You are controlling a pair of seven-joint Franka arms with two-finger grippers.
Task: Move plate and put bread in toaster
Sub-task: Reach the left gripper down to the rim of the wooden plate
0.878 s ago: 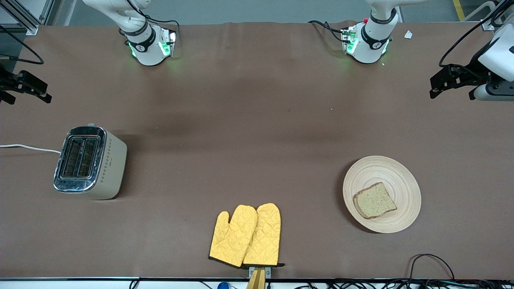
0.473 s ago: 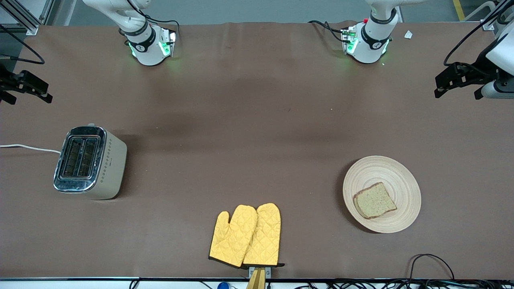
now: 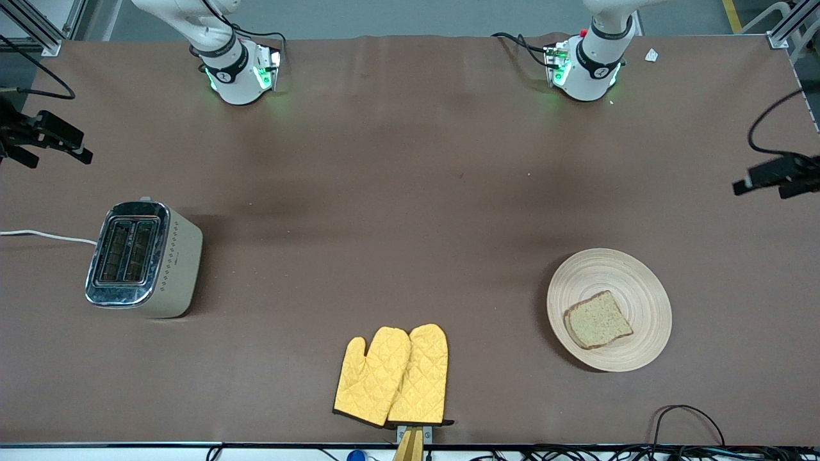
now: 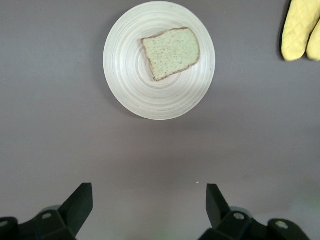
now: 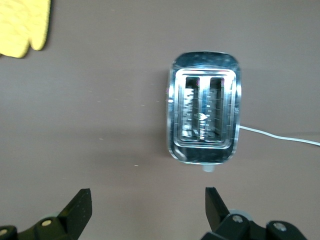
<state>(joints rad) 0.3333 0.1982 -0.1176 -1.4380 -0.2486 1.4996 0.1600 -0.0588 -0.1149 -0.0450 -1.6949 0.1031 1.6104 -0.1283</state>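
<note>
The tan wooden plate (image 3: 608, 309) lies toward the left arm's end of the table, with the slice of brown bread (image 3: 598, 320) on it. Both show in the left wrist view, plate (image 4: 130, 75) and bread (image 4: 171, 52). The cream toaster (image 3: 144, 258) with its chrome top stands toward the right arm's end, slots empty; it also shows in the right wrist view (image 5: 204, 114). My left gripper (image 3: 762, 180) is open and empty, high over the table's end. My right gripper (image 3: 54, 146) is open and empty, over the table's other end above bare cloth.
A pair of yellow oven mitts (image 3: 392, 376) lies near the front edge, between toaster and plate. The toaster's white cord (image 3: 45, 235) runs off the table's end. Black cables (image 3: 685, 416) lie at the front edge near the plate.
My left gripper has moved toward the front camera and outward, so most of its arm has left the view. My right gripper has shifted slightly toward the toaster.
</note>
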